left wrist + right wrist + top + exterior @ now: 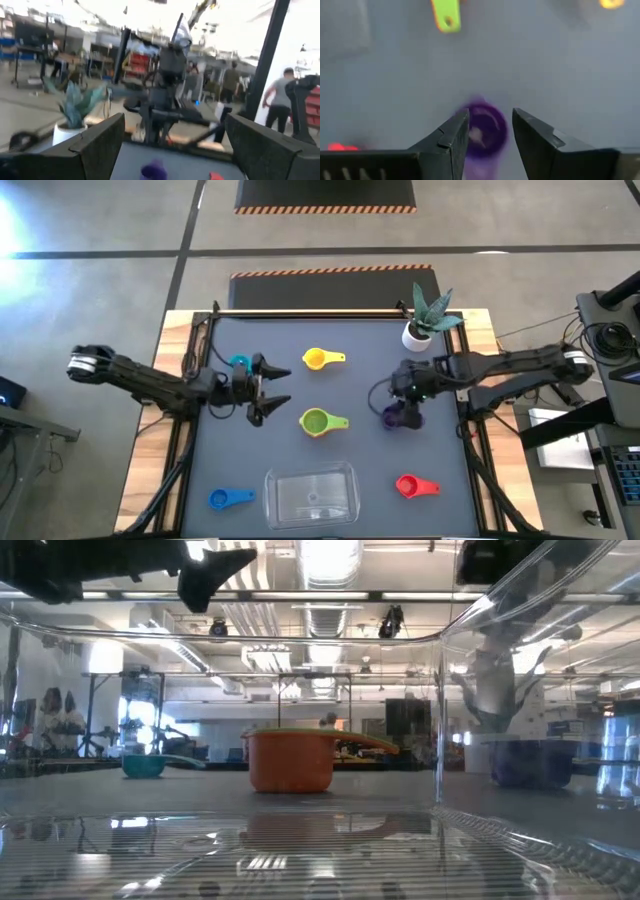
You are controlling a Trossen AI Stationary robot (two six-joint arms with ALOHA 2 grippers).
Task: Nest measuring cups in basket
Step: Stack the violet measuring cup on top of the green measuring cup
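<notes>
I'm hovering the right gripper (490, 132), fingers spread, above the purple cup (485, 129); next I'm lowering and clamping. The left gripper (268, 388) is waiting, fingers spread.

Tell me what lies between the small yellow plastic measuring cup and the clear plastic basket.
In the high view, the green measuring cup lies between the yellow cup and the clear basket.

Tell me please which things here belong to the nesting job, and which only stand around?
Belong:
basket
teal cup
yellow cup
green cup
purple cup, under the open right gripper
red cup
blue cup

Stand around:
potted plant
</notes>
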